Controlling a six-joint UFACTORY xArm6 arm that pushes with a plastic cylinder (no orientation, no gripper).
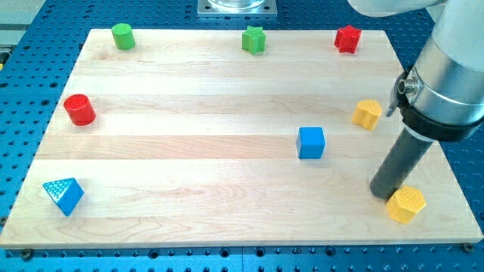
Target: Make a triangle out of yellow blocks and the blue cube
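The blue cube point(311, 142) sits right of the board's middle. One yellow block point(367, 114) lies to its upper right, near the view's right edge of the board. A second yellow block, hexagonal point(406, 205), lies at the board's lower right. My tip point(383, 192) rests on the board just left of this lower yellow block, touching or nearly touching it, and below right of the blue cube.
A green cylinder point(123, 35), a green star-shaped block point(254, 40) and a red block point(347, 39) line the view's top edge of the wooden board point(189, 151). A red cylinder point(79, 109) is at the left, a blue triangular block point(63, 195) at the lower left.
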